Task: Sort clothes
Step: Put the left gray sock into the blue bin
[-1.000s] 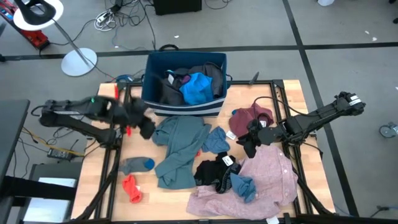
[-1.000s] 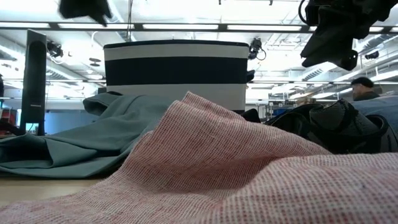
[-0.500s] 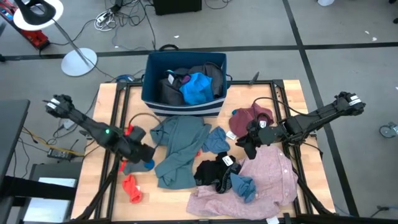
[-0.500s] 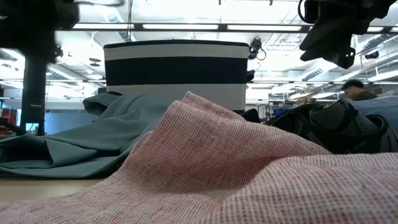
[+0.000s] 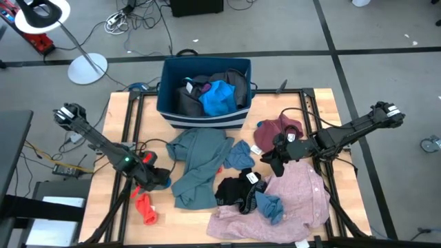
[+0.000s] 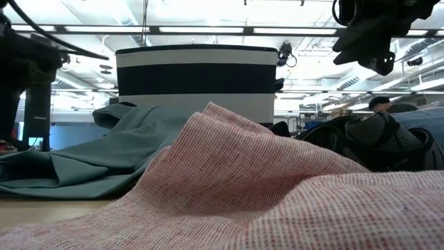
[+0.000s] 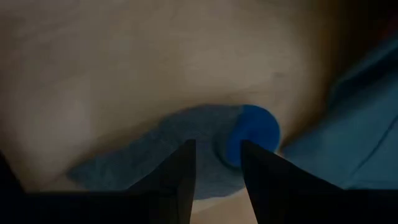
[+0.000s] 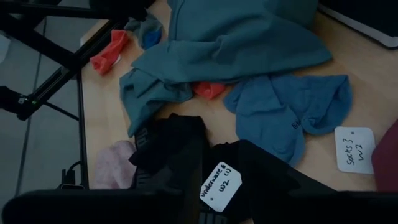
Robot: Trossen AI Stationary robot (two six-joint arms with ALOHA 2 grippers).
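A grey sock with a blue toe [image 7: 186,134] lies flat on the wood near the table's left edge. My left gripper [image 7: 216,144] hangs open just over it, pointing steeply down, its fingers either side of where grey meets blue. In the high view that gripper [image 5: 157,179] covers the sock. A teal-grey shirt [image 5: 196,165], a red piece [image 5: 145,207], a blue piece [image 5: 240,155], black underwear [image 5: 234,189], a maroon piece [image 5: 279,129] and a pink shirt [image 5: 289,200] lie spread on the table. My right gripper [image 5: 272,157] hovers between the maroon piece and the pink shirt.
The dark blue striped bin [image 5: 207,122] stands at the table's far edge with a bright blue piece and dark pieces inside. Black frame rails [image 5: 127,138] run along the table's sides. White tags [image 8: 354,149] lie by the blue piece and the underwear.
My left gripper has swung from the bin's near left corner toward the table's near left, dropped low over the grey sock, and rolled about its own axis on the way. The clothes on the table have stayed where they were.
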